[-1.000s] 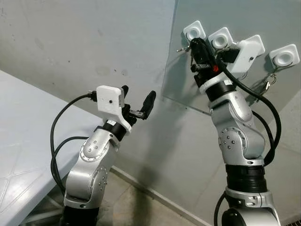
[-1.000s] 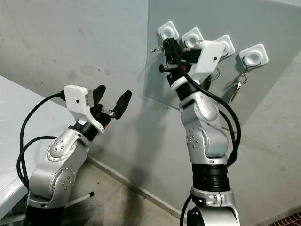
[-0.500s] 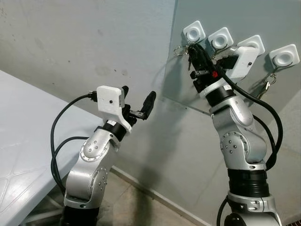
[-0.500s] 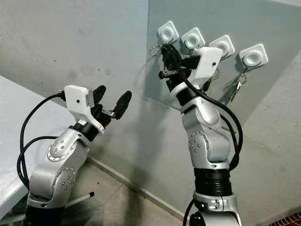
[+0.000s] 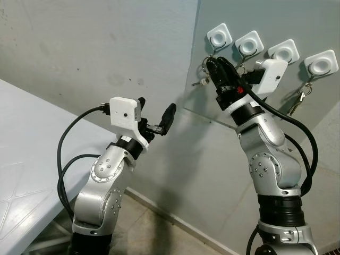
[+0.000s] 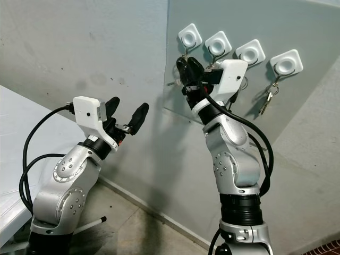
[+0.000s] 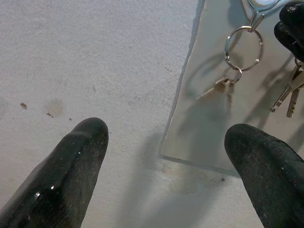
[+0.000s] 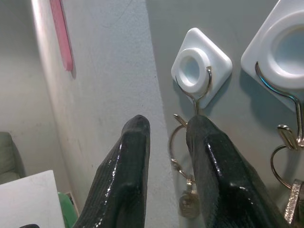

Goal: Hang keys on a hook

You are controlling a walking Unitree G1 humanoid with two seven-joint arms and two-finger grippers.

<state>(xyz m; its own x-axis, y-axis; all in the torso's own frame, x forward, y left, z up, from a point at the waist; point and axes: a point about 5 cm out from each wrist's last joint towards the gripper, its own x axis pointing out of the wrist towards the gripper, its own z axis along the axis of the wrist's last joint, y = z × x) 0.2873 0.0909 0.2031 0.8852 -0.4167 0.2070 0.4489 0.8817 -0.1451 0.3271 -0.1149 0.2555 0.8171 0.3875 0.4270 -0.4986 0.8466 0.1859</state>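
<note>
Four white hooks are stuck in a row on a grey panel [image 5: 319, 21]. A key ring with a small key [image 5: 201, 74] hangs from the leftmost hook [image 5: 219, 35]; the left wrist view has this ring [image 7: 243, 47] hanging free. My right gripper [image 5: 217, 66] is raised just below that hook, open, its fingers [image 8: 128, 161] in front of the ring [image 8: 176, 156] with a narrow gap and nothing clamped. The left gripper [image 5: 156, 114] is held up lower and to the left, open and empty, pointing toward the panel.
Another bunch of keys [image 5: 302, 94] hangs from the rightmost hook [image 5: 322, 62], and more keys [image 7: 287, 95] hang from the second hook. A white table [image 5: 21, 138] stands at the left. The grey wall lies close behind both arms.
The right gripper carried the keys up to the leftmost hook, then dropped slightly and opened; the keys now hang from the hook. The left arm has stayed still.
</note>
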